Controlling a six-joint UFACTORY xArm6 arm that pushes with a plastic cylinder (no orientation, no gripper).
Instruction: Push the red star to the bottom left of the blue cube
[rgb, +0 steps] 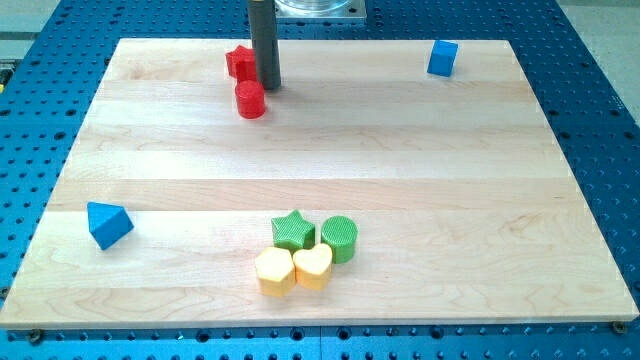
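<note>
My tip (268, 86), the end effector, is only a straight dark rod, so it has no jaws to be apart or together and it clamps on nothing; it can only push. It stands near the view's top, just right of the red star (239, 62), and the rod hides the star's right edge, so I cannot tell if they touch. The red cylinder (250, 100) is just below and left of my tip.

I judge the red star to be a small, light and stiff block that slides easily on the smooth wooden table (420, 170). Its points may make it turn if it is pushed off centre, so the contact should be on its left side, at the middle, to drive it toward the view's right. The blue cube (442, 58) is well apart, at the top right.

A blue triangular block (108, 223) lies at the left. Near the bottom, a green star (293, 231), green cylinder (339, 238), yellow hexagon (274, 271) and yellow heart (313, 266) stand together. No container is in view.
</note>
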